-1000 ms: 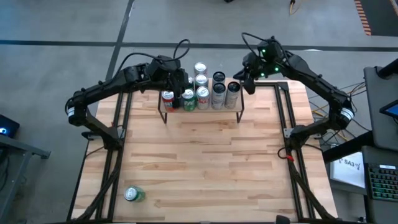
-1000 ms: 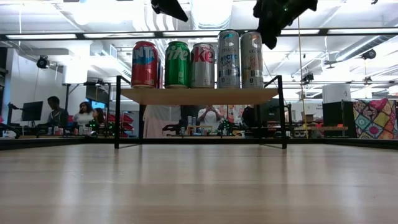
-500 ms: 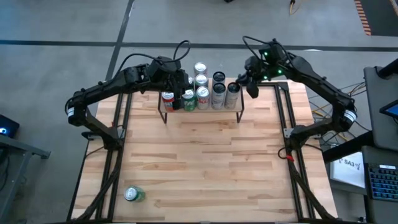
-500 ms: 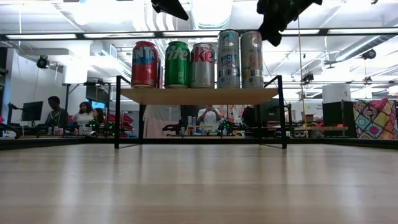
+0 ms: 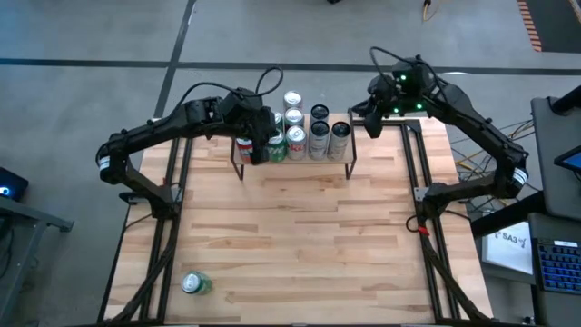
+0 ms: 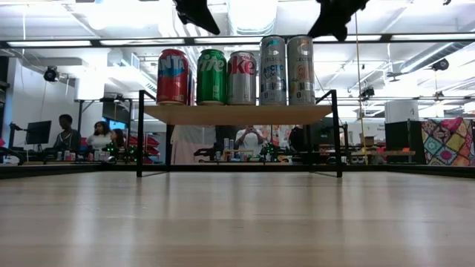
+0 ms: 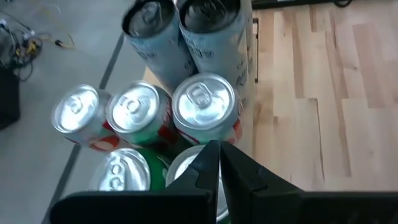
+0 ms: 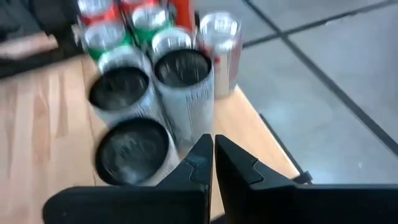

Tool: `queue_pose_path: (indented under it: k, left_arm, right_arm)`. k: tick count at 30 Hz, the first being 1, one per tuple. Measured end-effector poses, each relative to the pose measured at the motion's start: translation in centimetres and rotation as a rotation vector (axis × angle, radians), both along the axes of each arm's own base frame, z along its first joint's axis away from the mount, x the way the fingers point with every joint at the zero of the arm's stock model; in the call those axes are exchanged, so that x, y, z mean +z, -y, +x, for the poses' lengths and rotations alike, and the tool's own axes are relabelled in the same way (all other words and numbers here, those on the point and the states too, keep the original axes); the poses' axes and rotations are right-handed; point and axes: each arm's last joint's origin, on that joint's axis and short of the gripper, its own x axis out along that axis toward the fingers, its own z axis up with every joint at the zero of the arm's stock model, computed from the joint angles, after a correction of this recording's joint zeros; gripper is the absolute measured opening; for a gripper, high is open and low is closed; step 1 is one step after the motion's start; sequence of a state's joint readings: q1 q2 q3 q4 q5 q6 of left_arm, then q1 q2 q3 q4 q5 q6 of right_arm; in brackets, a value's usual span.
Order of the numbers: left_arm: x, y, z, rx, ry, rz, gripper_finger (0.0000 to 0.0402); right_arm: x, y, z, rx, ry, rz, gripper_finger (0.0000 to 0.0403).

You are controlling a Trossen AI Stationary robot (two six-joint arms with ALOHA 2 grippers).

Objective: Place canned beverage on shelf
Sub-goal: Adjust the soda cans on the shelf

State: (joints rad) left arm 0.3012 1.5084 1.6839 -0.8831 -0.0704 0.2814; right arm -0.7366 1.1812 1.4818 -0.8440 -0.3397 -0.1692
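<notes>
My left pincer [image 5: 257, 148] hangs clenched and empty over the shelf [image 5: 292, 165]. The green can [image 5: 193, 284] stands at seven o'clock, upright, nearer me than my clenched right pincer [image 5: 371, 126].

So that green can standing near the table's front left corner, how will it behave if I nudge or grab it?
The green can stands upright on the smooth tabletop, so a nudge would probably slide it or tip it over, perhaps off the nearby edge. Its shiny round wall may slip in a tool. If empty it could dent; whether it's full can't be seen.
</notes>
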Motion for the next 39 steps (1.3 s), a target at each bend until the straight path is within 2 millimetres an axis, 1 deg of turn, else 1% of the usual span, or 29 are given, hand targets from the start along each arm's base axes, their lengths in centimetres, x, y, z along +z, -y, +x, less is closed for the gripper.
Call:
queue_pose_path:
  k: [3,6,10,14,18,39]
  left_arm:
    - [-0.4,0.0,0.1,0.007,-0.007,-0.013,0.0]
    - [-0.5,0.4,0.4,-0.005,-0.012,-0.015,0.0]
    - [-1.4,0.8,1.0,-0.025,-0.047,-0.025,0.0]
    - [-1.7,0.9,1.0,0.02,-0.08,-0.005,0.0]
    - [-1.9,0.7,1.0,0.058,-0.107,0.016,0.0]
    - [-2.4,0.9,0.4,0.081,-0.175,-0.018,0.0]
  right_arm:
    - [1.1,-0.8,-0.4,-0.011,0.067,-0.013,0.0009]
    - [1.8,-1.6,-0.7,0.004,0.104,-0.034,0.0009]
    - [2.2,-2.5,-0.8,0.032,0.118,-0.043,0.0009]
    - [2.2,-3.0,-0.6,0.055,0.117,-0.041,0.0009]
    - [2.0,-3.1,-0.4,0.065,0.103,-0.03,0.0009]
    - [1.9,-3.1,-0.3,0.07,0.096,-0.032,0.0009]
